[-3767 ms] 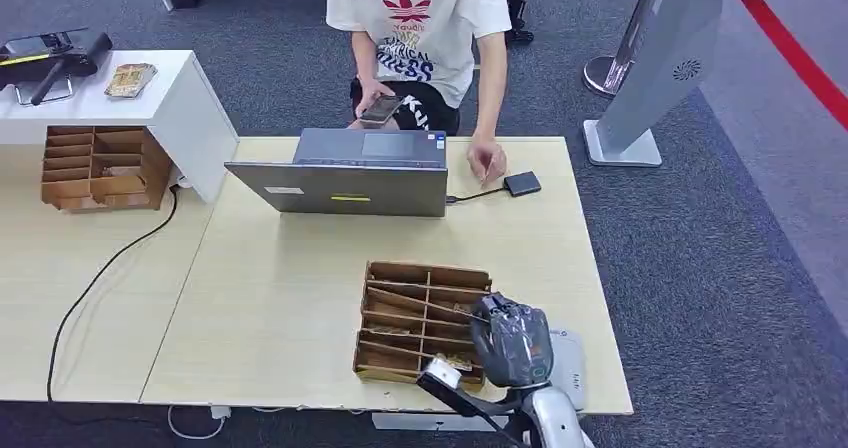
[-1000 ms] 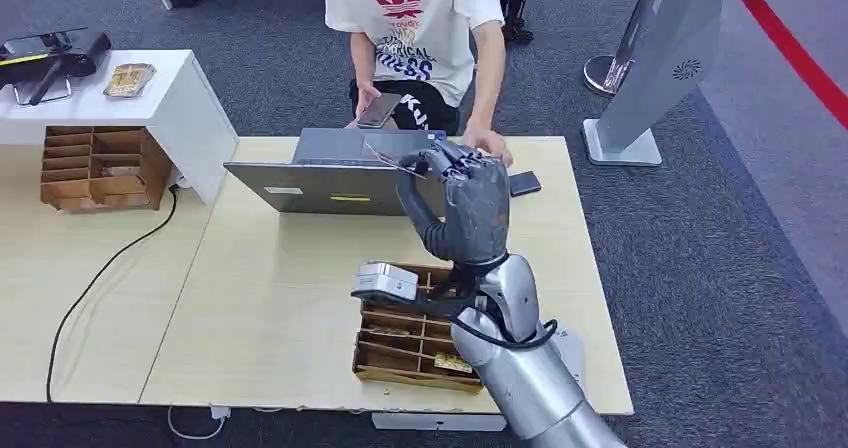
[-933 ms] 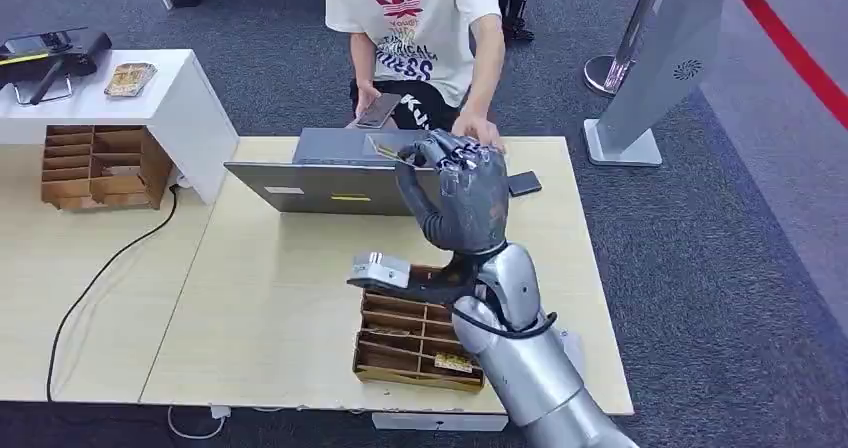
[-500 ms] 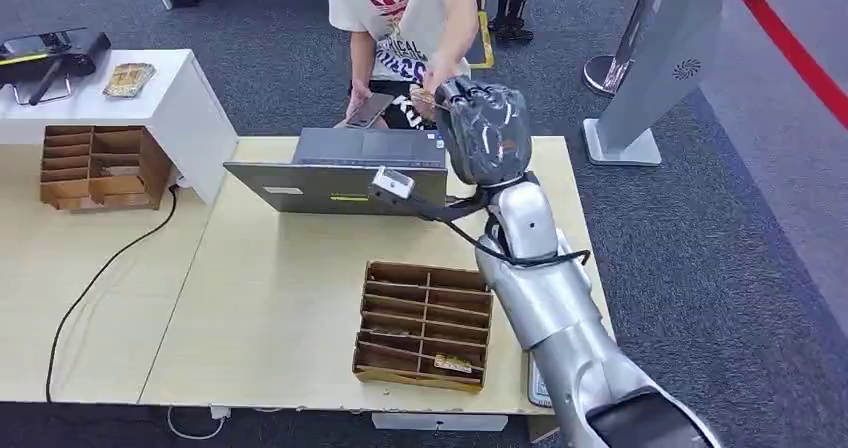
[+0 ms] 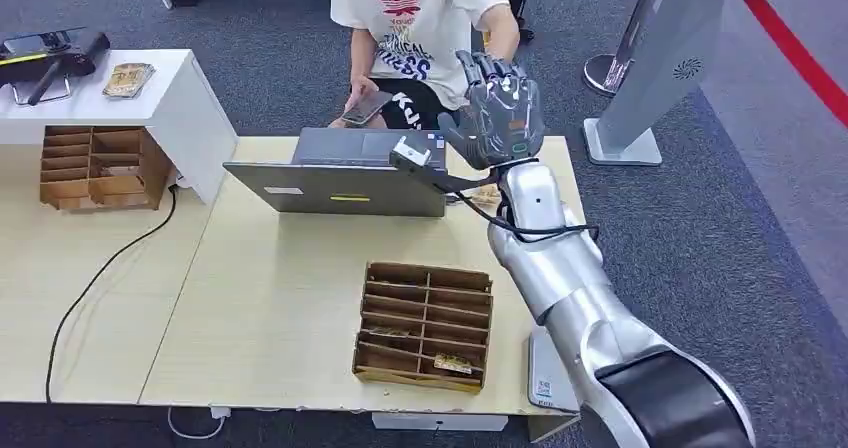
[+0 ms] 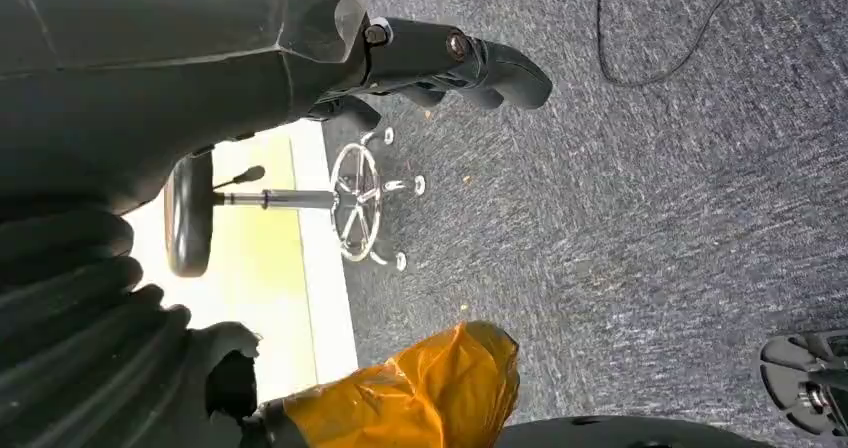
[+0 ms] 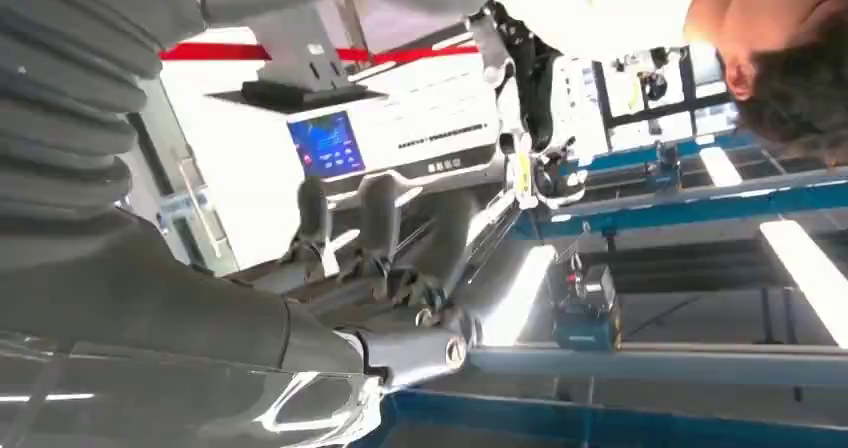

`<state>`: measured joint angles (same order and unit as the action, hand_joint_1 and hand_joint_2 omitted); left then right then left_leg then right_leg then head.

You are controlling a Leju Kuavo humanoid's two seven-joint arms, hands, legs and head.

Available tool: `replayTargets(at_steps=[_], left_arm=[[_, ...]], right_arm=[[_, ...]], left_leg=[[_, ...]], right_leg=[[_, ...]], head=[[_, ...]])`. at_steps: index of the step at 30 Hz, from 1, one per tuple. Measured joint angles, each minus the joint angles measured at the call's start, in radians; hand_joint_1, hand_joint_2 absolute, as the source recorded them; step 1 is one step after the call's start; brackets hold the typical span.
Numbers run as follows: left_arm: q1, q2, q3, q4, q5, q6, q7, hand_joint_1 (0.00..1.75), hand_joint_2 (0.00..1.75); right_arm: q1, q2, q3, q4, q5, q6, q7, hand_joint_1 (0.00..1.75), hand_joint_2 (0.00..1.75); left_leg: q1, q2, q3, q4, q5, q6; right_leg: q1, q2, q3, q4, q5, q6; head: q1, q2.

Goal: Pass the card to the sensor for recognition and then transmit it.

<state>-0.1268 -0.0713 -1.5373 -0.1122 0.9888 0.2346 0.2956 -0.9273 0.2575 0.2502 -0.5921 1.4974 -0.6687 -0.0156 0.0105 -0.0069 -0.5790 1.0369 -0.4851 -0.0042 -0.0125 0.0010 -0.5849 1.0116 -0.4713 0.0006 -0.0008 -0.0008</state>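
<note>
One hand matters at this stage: your right hand (image 5: 497, 108) is raised at the far edge of the table (image 5: 270, 288), beyond the laptop (image 5: 345, 173), with its fingers spread and pointing upward and nothing visible between them. It stands just below the forearm of the seated person (image 5: 420, 13), a position that suits a handover across the desk. The card itself cannot be located with certainty. A small tan patch (image 5: 487, 196) on the table beside your right forearm may be it, or it may already be with the person. The sensor is hidden behind your arm. Your left hand (image 6: 440, 53) hangs over the carpet, holding nothing visible; how far its fingers are parted cannot be told. The divided cardboard tray (image 5: 425, 323) sits near you, within easy reach for a further card.
</note>
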Motion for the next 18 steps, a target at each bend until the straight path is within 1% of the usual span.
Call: replayTargets(at_steps=[1, 2, 4, 6, 7, 8, 9, 10, 11, 12, 13, 18], left_arm=[[0.0, 0.0, 0.0, 0.0, 0.0, 0.0, 0.0, 0.0, 1.75], [0.0, 0.0, 0.0, 0.0, 0.002, 0.0, 0.0, 0.0, 1.75], [0.0, 0.0, 0.0, 0.0, 0.007, 0.0, 0.0, 0.0, 1.75], [0.0, 0.0, 0.0, 0.0, 0.019, 0.002, 0.0, 0.0, 1.75], [0.0, 0.0, 0.0, 0.0, 0.025, 0.002, 0.0, 0.0, 1.75], [0.0, 0.0, 0.0, 0.0, 0.033, 0.004, 0.0, 0.0, 1.75], [0.0, -0.001, 0.0, 0.0, 0.044, 0.007, 0.0, 0.0, 1.75], [0.0, -0.001, 0.0, 0.0, 0.05, 0.008, -0.001, 0.0, 1.75], [0.001, -0.002, 0.0, 0.0, 0.06, 0.011, -0.002, 0.0, 1.75], [0.001, -0.002, 0.0, 0.0, 0.066, 0.013, -0.002, 0.0, 1.75], [0.001, -0.002, 0.0, 0.0, 0.073, 0.016, -0.002, 0.0, 1.75], [0.003, -0.008, 0.0, 0.0, 0.104, 0.033, -0.001, 0.0, 1.75]], right_arm=[[0.001, 0.0, 0.0, 0.001, -0.013, 0.0, -0.011, 0.0, 0.0], [0.002, 0.0, -0.001, 0.0, -0.049, 0.0, -0.043, 0.0, 0.0], [0.008, 0.0, -0.006, -0.013, -0.098, 0.0, -0.086, 0.0, 0.0], [0.023, 0.006, -0.023, -0.037, -0.198, 0.0, -0.156, 0.0, 0.0], [0.034, 0.014, -0.037, -0.051, -0.257, 0.0, -0.222, 0.0, 0.0], [0.044, 0.024, -0.05, -0.063, -0.353, 0.001, -0.273, 0.0, 0.0], [0.061, 0.035, -0.057, -0.084, -0.48, 0.007, -0.333, 0.0, 0.0], [0.086, 0.04, -0.057, -0.113, -0.596, 0.031, -0.37, 0.0, 0.0], [0.119, 0.05, -0.056, -0.164, -0.767, 0.096, -0.387, 0.0, 0.0], [0.157, 0.058, -0.05, -0.227, -0.915, 0.169, -0.39, 0.0, 0.0], [0.196, 0.061, -0.044, -0.282, -1.026, 0.218, -0.39, 0.0, 0.0], [0.378, 0.057, 0.023, -0.546, -1.346, 0.428, -0.398, 0.0, 0.0]], left_leg=[[0.0, 0.0, 0.0, 0.0, 0.0, 0.0], [0.0, 0.0, 0.0, 0.0, 0.0, 0.0], [0.0, 0.0, 0.0, 0.0, 0.0, 0.0], [0.0, 0.0, 0.0, 0.0, 0.0, 0.0], [0.0, 0.0, 0.0, 0.0, 0.0, 0.0], [0.0, 0.0, 0.0, 0.0, 0.0, 0.0], [0.0, 0.0, 0.0, 0.0, 0.0, 0.0], [0.0, 0.0, 0.0, 0.0, 0.0, 0.0], [0.0, -0.001, 0.0, 0.0, 0.0, 0.0], [0.0, -0.001, 0.0, 0.0, 0.0, 0.0], [0.0, -0.001, 0.0, 0.0, 0.0, 0.0], [0.0, 0.0, -0.001, 0.0, -0.001, 0.0]], right_leg=[[0.0, 0.0, 0.0, 0.0, 0.0, 0.0], [0.0, 0.0, 0.0, 0.0, 0.0, 0.0], [0.0, 0.0, 0.0, 0.0, 0.0, 0.0], [0.0, 0.0, 0.0, 0.0, 0.0, 0.0], [0.0, 0.0, 0.0, 0.0, 0.0, 0.0], [0.0, 0.0, 0.0, 0.0, 0.0, 0.0], [0.0, 0.0, 0.0, 0.0, 0.0, 0.0], [0.0, 0.0, 0.0, 0.0, 0.0, 0.0], [0.0, -0.001, 0.0, 0.0, 0.0, 0.0], [0.0, -0.001, 0.0, 0.0, 0.0, 0.0], [0.0, 0.0, 0.0, 0.0, 0.0, 0.0], [0.0, 0.0, -0.001, 0.0, -0.001, 0.001]], head=[[0.0, 0.0], [0.0, 0.0], [0.0, 0.0], [0.0, 0.0], [0.0, 0.0], [0.0, 0.0], [0.0, 0.0], [0.0, 0.0], [0.0, 0.0], [0.0, 0.0], [0.0, 0.0], [0.0, 0.0]])
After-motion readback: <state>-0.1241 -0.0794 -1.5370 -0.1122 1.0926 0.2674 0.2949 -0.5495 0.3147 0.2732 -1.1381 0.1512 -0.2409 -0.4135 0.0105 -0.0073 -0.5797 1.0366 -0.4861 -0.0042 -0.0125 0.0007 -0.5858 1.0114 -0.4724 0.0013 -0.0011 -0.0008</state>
